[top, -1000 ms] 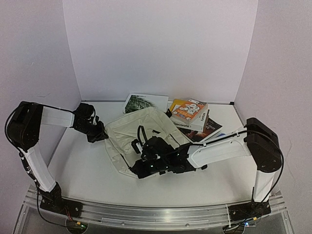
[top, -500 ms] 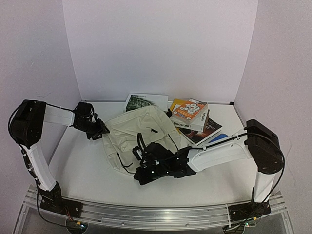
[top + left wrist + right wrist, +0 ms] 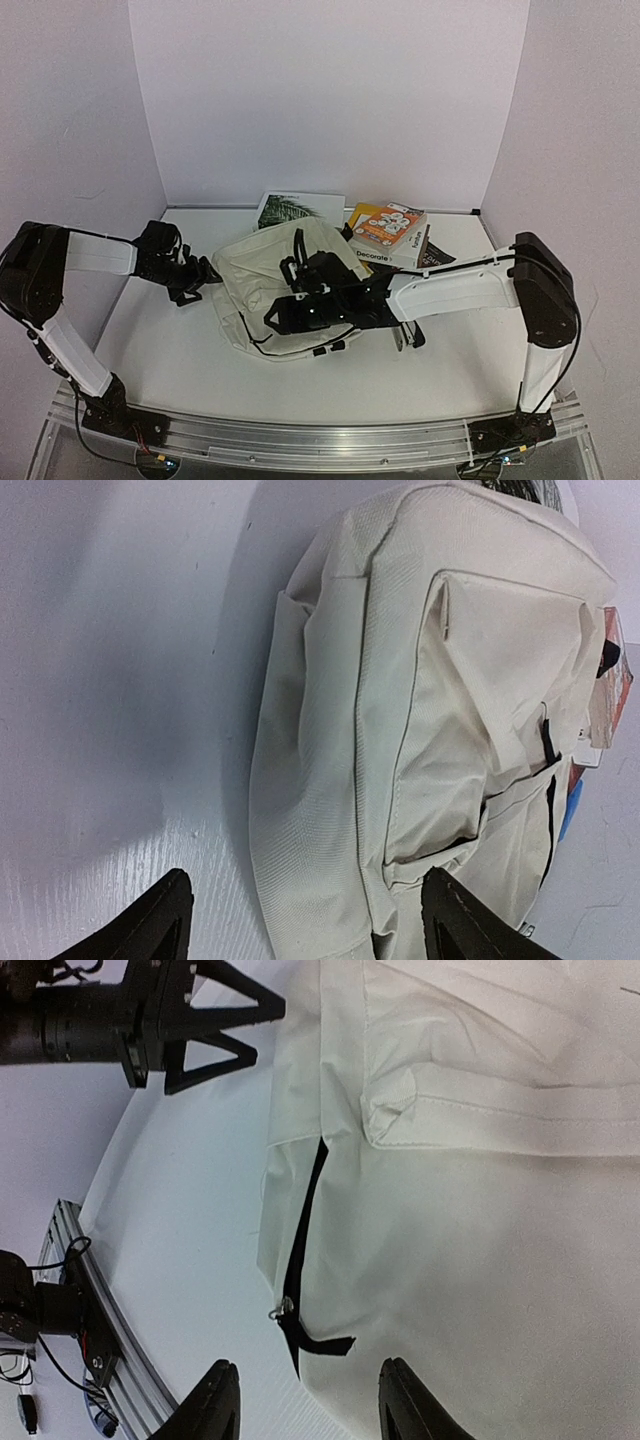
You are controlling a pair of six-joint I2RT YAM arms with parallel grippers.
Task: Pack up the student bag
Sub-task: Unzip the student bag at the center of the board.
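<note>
Since the left fingers [image 3: 150, 925] opened, the student bag [image 3: 245, 285] lies released.

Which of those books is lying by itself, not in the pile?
The palm leaf book, flat behind the bag. The others sit stacked to its right, an orange book on top.
</note>
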